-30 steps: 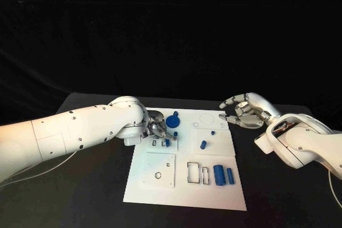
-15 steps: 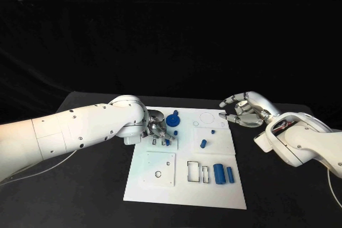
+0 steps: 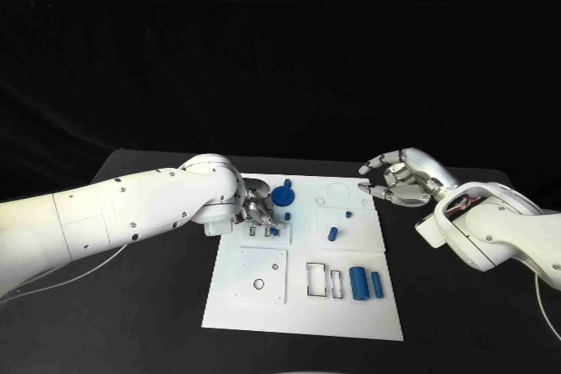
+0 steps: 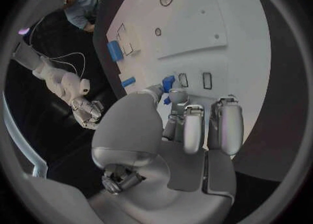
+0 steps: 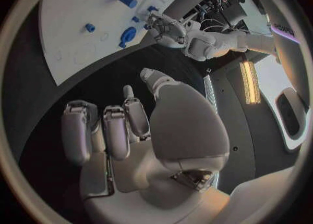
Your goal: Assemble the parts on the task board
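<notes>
Near the board's point(image 3: 304, 309) left edge, towards its far end, the left hand point(image 3: 259, 213) has its fingertips closed on a small blue part point(image 4: 167, 84) just right of two small slots. The part looks light, stiff and smooth, so I think a pinch across its short sides is safest. Off the board's far right corner the right hand point(image 3: 401, 182) hovers, fingers loosely curled and apart, holding nothing.
</notes>
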